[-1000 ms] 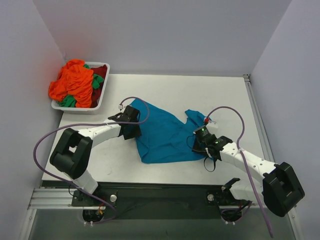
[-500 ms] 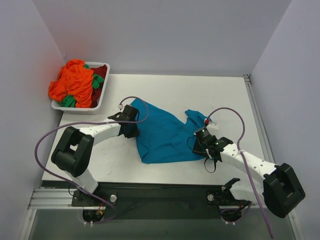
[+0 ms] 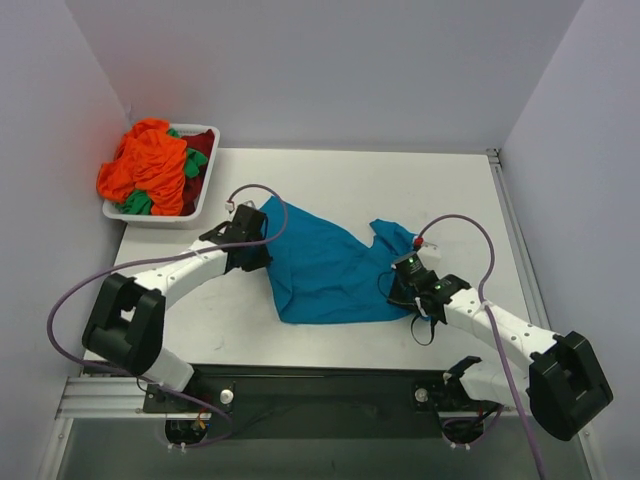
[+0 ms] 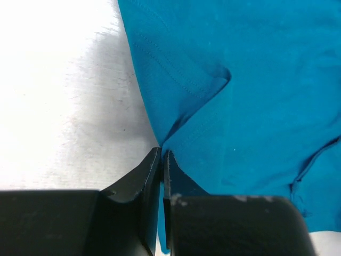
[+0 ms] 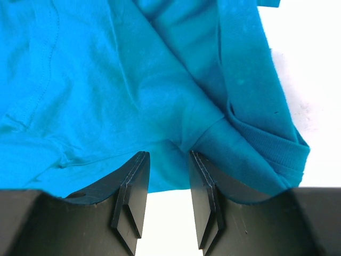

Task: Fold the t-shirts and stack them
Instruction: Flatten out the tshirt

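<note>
A teal-blue t-shirt (image 3: pixel 320 265) lies crumpled on the table's middle. My left gripper (image 3: pixel 262 252) sits at its left edge. In the left wrist view that gripper (image 4: pixel 162 152) is shut, with a thin edge of the t-shirt (image 4: pixel 240 80) nipped between its fingertips. My right gripper (image 3: pixel 398 290) is at the t-shirt's near right edge, beside the ribbed collar. In the right wrist view its jaws (image 5: pixel 168 154) stand partly apart, open around a gathered fold of the t-shirt (image 5: pixel 106 80), with creases running into the gap. Orange (image 3: pixel 150 165), green (image 3: pixel 195 160) and dark red (image 3: pixel 200 143) t-shirts lie heaped at the back left.
The heaped shirts fill a white tray (image 3: pixel 210 185) off the table's back left corner. Walls enclose the table on three sides. Purple cables loop over both arms. Bare tabletop (image 3: pixel 420 190) lies behind and to the right of the teal shirt.
My left gripper has closed on the t-shirt's left edge and shifted slightly back and left, with its arm swinging left. The right gripper has barely moved and kept its jaw gap.
</note>
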`<action>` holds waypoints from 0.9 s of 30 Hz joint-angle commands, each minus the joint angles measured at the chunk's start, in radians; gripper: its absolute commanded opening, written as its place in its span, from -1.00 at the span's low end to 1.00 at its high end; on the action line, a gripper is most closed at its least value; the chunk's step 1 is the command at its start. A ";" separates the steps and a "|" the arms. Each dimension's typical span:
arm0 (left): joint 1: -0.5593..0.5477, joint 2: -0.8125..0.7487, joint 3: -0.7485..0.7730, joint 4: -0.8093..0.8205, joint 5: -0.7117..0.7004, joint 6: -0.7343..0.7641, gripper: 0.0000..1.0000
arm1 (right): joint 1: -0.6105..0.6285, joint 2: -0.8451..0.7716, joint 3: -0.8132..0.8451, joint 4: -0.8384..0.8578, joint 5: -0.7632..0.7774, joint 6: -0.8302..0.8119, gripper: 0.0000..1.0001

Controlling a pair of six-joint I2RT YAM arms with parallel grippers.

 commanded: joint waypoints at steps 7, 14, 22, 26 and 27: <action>0.045 -0.195 -0.145 -0.064 -0.035 -0.019 -0.65 | -0.019 -0.006 -0.003 -0.014 0.001 -0.021 -0.28; 0.100 -0.307 -0.279 -0.040 -0.029 -0.033 -0.59 | -0.022 0.014 -0.018 0.000 -0.010 -0.024 -0.27; 0.120 -0.336 -0.323 -0.025 -0.018 -0.036 -0.46 | -0.022 0.034 -0.020 0.026 -0.039 -0.025 -0.24; 0.123 -0.358 -0.333 -0.037 -0.041 -0.047 -0.52 | -0.022 0.035 -0.026 0.029 -0.036 -0.022 -0.24; 0.123 -0.368 -0.334 -0.043 -0.051 -0.052 -0.60 | -0.022 0.035 -0.027 0.030 -0.038 -0.021 -0.24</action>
